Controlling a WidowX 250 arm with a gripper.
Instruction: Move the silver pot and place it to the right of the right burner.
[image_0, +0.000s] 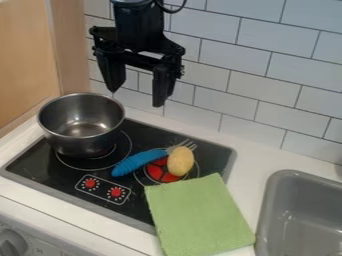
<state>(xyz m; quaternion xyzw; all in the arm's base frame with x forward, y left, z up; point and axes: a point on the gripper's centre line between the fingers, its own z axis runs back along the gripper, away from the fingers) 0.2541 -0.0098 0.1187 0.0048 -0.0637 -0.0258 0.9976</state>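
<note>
The black gripper (139, 97) hangs open above the back of the stove, in front of the tiled wall, with nothing between its fingers. Below it and to the left, the silver pot (81, 124) stands upright and empty on the left burner (95, 163). The gripper is higher than the pot's rim, near its back right side. On the right burner (157, 171) lie a blue-handled fork (139, 161) and a yellow potato-like object (180, 160), covering part of it.
A green cloth (198, 215) covers the stove's front right corner and part of the white counter (253, 167). Farther right is a grey sink (307, 212). A wooden panel (27, 60) stands at the left, and a tiled wall (267, 95) runs behind.
</note>
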